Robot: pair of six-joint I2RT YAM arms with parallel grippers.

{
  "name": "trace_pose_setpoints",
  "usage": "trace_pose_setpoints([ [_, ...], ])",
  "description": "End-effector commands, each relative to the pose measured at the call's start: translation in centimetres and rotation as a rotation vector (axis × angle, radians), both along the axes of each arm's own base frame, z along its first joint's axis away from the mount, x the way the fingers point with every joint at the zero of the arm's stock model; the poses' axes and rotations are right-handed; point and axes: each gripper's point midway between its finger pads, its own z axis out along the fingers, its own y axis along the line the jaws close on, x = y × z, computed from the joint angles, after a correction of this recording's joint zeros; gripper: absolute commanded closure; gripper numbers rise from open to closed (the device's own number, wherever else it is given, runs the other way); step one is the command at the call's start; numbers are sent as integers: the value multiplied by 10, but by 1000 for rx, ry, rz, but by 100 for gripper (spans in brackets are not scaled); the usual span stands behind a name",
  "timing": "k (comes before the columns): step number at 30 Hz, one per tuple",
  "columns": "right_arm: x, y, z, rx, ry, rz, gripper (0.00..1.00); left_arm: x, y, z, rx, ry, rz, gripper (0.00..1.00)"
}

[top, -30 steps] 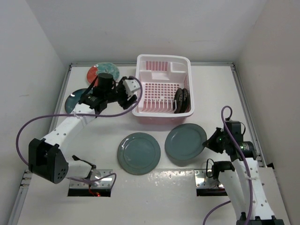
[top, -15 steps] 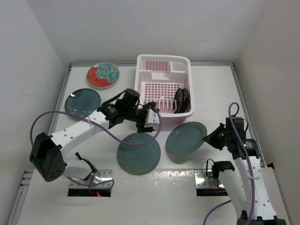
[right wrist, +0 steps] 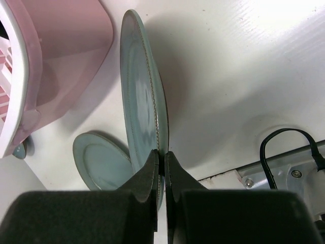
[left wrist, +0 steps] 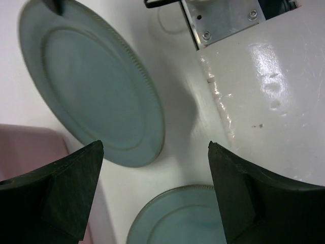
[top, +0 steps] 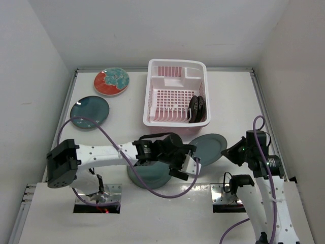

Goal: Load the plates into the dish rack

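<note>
My right gripper [right wrist: 161, 158] is shut on the rim of a large grey-teal plate [right wrist: 141, 96], which stands tilted on edge beside the pink dish rack [right wrist: 56, 51]. In the top view that plate [top: 209, 147] lies just in front of the rack [top: 176, 91], with the right gripper [top: 231, 152] at its right edge. A second grey-teal plate [top: 147, 175] lies flat at the front. My left gripper [top: 193, 161] hovers open over its right rim, between the two plates [left wrist: 177, 223] [left wrist: 86, 86]. Its fingers [left wrist: 61, 198] hold nothing. Two small black plates stand in the rack.
A red plate with a pale blue centre [top: 111, 81] and a darker teal plate [top: 90, 112] lie flat at the far left. Metal base plates [top: 226, 194] and cables sit along the near edge. White walls close in the table.
My left arm has swung from the rack's left side down to the front, over the flat grey-teal plate, opening wider. The right gripper has tipped its plate up a little.
</note>
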Motion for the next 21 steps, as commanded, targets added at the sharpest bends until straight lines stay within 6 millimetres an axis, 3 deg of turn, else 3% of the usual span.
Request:
trace_pose_setpoints([
  [1,11,-4,19,-5,-76,-34,100,3,-16,-11,-10,-27,109,11],
  [3,11,-4,20,-1,-85,-43,100,9,-20,-27,19,-40,146,11],
  [7,10,-5,21,-6,-93,-46,100,23,-32,-41,43,-72,210,11],
  [9,9,-5,20,-5,-94,-48,100,25,-40,-43,40,-65,215,16],
  [13,8,-4,19,2,-93,-50,100,20,-49,-60,60,-60,208,38],
  [17,7,-1,12,23,-72,-46,100,23,-55,-62,44,-68,216,61],
  [18,7,0,10,25,-70,-40,100,18,-56,-62,43,-60,212,71],
  [21,5,-1,4,18,-56,-38,100,22,-64,-58,18,-63,228,73],
])
